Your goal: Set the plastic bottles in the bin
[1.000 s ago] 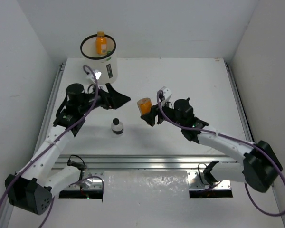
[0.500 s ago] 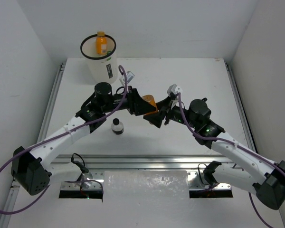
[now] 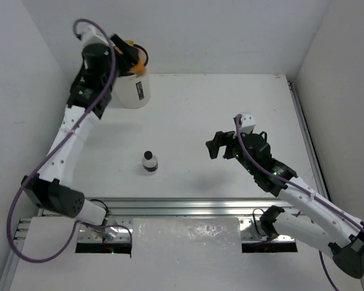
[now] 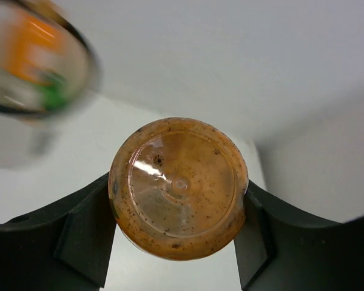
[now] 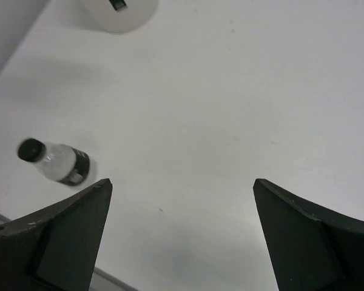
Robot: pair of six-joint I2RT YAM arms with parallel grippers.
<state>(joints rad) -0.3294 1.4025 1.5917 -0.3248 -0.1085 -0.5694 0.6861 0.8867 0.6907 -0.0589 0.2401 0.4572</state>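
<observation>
The orange bottle (image 4: 179, 188) has changed hands. A second ago the right pincer (image 3: 221, 147) held it over the middle of the table. Half a second ago the two arms met there, and now the left pincer (image 3: 126, 53) has carried it to the upper left of the overhead frame, right at the bin (image 3: 133, 92). The right pincer has let go and pulled back toward the centre right; its fingers stand wide apart with only bare table (image 5: 230, 91) between them.

For the task, this means the handover is done and only the drop of this bottle is left.

The left pincer is clenched on the orange bottle. In its wrist view the round base fills the middle of the frame, with a dark finger pressed against each side. The bin's black rim is a blur in the upper left corner of that view, with what looks like another orange bottle inside (image 4: 30, 48). From overhead the pincer overlaps the rim, but whether the held bottle already hangs inside the opening or just beside it cannot be told — the arm hides the mouth.

One more piece is in view — a small bottle (image 3: 149, 162) with a dark cap and a dark band, standing on the table at centre left. It is well apart from the right pincer, and in the right wrist view it sits at the left edge, outside the left finger rather than between the two.
</observation>
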